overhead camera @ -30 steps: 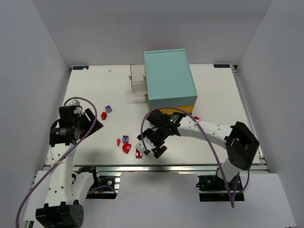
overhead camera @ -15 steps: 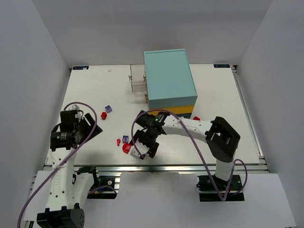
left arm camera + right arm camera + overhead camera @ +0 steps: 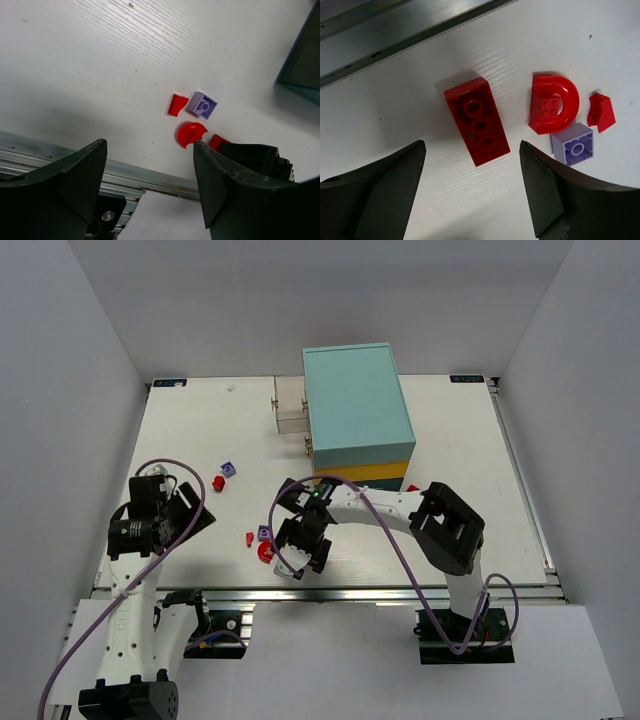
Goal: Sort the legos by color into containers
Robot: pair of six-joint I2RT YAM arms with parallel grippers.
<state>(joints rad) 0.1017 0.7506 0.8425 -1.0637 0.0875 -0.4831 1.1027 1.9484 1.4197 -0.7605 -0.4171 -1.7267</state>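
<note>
Sorting looks barely begun: the legos (image 3: 264,533) lie loose on the table (image 3: 200,430), and the right hand (image 3: 471,150) hangs wide open, empty, over a red brick (image 3: 477,121) by the near edge; the left hand (image 3: 149,150) gapes empty too. Whether the clear drawers (image 3: 288,405) left of the cabinet (image 3: 355,405) hold anything is unclear

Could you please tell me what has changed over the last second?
The right gripper swung left and now hovers open over the red brick. The left gripper drew back slightly toward the near edge, also open. Nothing was grasped; the other legos and the cabinet stayed put.
</note>
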